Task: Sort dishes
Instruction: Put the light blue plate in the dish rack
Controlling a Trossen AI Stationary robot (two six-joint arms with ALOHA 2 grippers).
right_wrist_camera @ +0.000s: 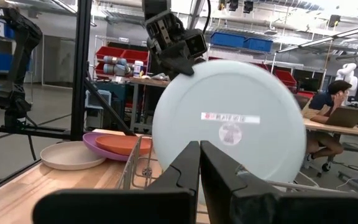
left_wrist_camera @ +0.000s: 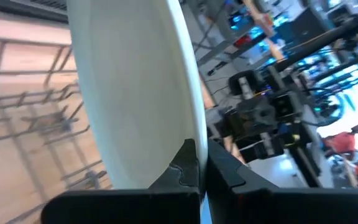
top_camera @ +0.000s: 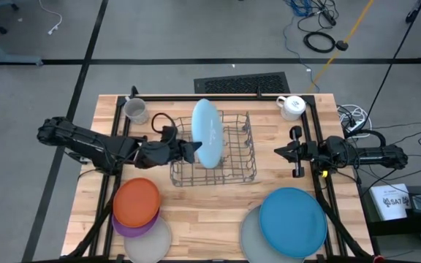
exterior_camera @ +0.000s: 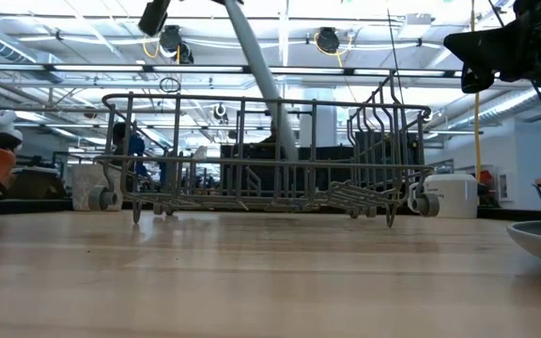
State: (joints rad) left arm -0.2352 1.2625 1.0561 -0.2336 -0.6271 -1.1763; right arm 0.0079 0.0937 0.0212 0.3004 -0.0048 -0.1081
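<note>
Wooden counter (top_camera: 196, 212) seen from above, with a wire dish rack (top_camera: 232, 172) at its centre. Left pincer (top_camera: 194, 151) reaching in from the left, pinching the rim of a light blue plate (top_camera: 207, 133) and holding it upright on edge over the rack's middle. In the left wrist view, both dark fingers (left_wrist_camera: 188, 165) pressed tight against the plate's edge. In the right wrist view, the same plate facing the camera, a small label at its middle, gripped at its upper left rim.

Right pincer (top_camera: 282, 151) waiting just right of the rack, well above the counter, fingers pressed together and holding nothing.

At the front left corner, an orange plate (top_camera: 136, 202) stacked on a purple plate (top_camera: 126, 228), both overlapping a whitish-grey plate (top_camera: 152, 242). At the front right, a darker blue plate (top_camera: 292, 222) lying on top of a grey plate (top_camera: 248, 237); hard to tell how much of the lower one is covered.

At the back left corner, a grey mug (top_camera: 135, 110); at the back right, a white mug (top_camera: 292, 107).

Beyond the counter, in the right wrist view, a seated person (right_wrist_camera: 328, 99) at a desk.
</note>
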